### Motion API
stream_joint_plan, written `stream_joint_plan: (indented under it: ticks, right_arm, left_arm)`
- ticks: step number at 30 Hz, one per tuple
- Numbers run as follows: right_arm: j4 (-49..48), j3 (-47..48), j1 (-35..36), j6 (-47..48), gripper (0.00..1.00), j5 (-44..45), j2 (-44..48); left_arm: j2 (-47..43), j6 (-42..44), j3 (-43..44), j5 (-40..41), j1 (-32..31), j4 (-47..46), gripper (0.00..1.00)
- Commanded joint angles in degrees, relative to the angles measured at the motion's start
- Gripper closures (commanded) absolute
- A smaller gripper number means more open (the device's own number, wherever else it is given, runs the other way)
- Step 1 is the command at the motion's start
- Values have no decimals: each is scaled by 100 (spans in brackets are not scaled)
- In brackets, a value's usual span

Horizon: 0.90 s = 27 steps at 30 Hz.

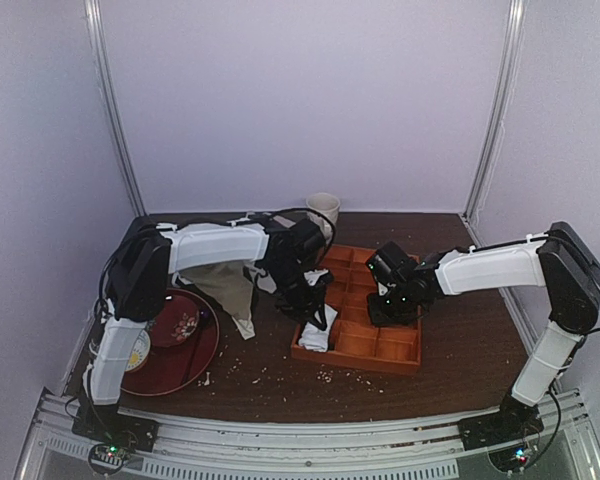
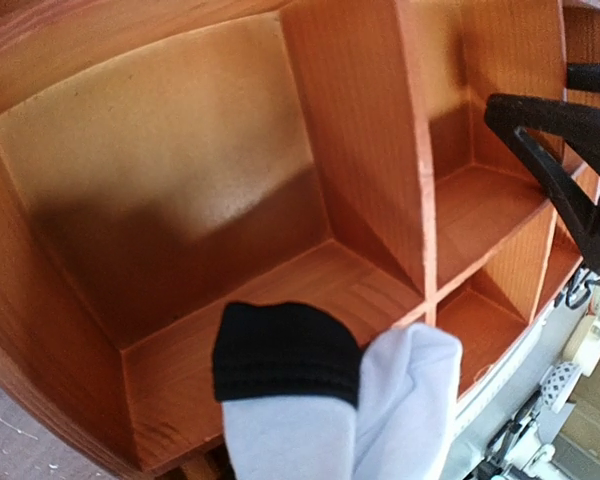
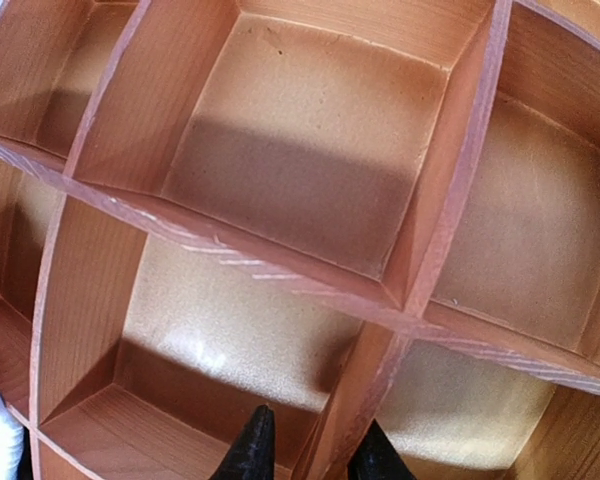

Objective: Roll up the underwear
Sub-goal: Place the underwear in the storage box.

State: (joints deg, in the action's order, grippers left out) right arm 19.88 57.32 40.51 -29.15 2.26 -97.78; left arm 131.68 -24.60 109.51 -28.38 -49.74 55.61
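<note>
Holding anything on the left side?

— Yes. Your left gripper (image 1: 315, 308) hangs over the near-left corner of the wooden tray (image 1: 356, 361), and the underwear (image 1: 314, 332) droops from it as a white bunch at that corner compartment. In your left wrist view the cloth, white with a black hem, covers the fingers. You see only fabric pinched there above the compartment floor.

And the right side?

— Your right gripper (image 1: 393, 303) sits low over the tray's right half. Its two black fingertips stand apart, one on each side of a divider wall. Whether they touch the wood you cannot tell.

Anything else on the table (image 1: 460, 350)?

— An olive-beige garment (image 1: 230, 285) lies left of the tray under your left arm. A dark red plate (image 1: 185, 360) sits further left, and a pale cup (image 1: 323, 208) stands behind the tray by the back wall.
</note>
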Motion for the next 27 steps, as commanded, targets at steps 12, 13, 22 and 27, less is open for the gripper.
stream_joint_plan:
  ticks: [12, 13, 22, 27]
  right_arm:
    - [-149, -125, 52, -171, 78, 187, 17]
    - [-158, -140, 53, -172, 78, 187, 21]
    - [-133, -142, 53, -183, 78, 204, 66]
    - [-133, -157, 54, -196, 78, 235, 115]
  left_arm:
    - [288, -830, -467, 961, -10, 315, 100]
    - [300, -855, -494, 969, -10, 277, 100]
    - [345, -1071, -525, 1158, -33, 188, 100]
    - [291, -1172, -576, 1115, -30, 114, 100]
